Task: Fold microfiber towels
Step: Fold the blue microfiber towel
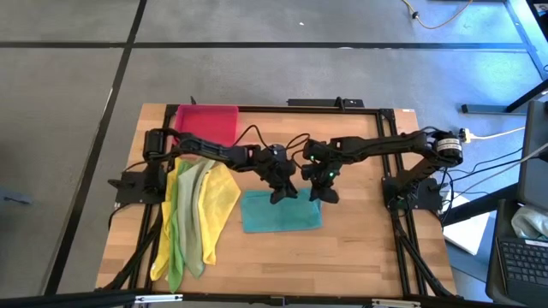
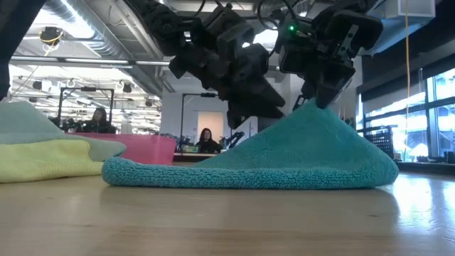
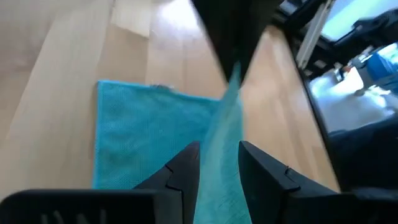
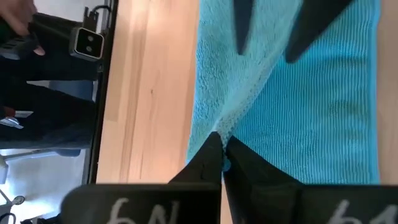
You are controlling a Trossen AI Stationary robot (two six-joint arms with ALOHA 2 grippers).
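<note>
Right gripper (image 4: pixel 221 155) pinched tight on the teal towel's (image 1: pixel 281 212) far-right edge, lifting it into a peak. Left gripper (image 3: pixel 219 163) just beside it on the left, fingers parted and empty, above the teal cloth. Low view alone shows the tent shape: peak at right, cloth sloping down left to the table (image 1: pixel 342 257). High view shows the rest: teal towel mid-table, a heap of yellow and green towels (image 1: pixel 195 214) on the left, pink tray (image 1: pixel 210 122) far left. Teal cloth looks fuzzy, thin, partly folded.
</note>
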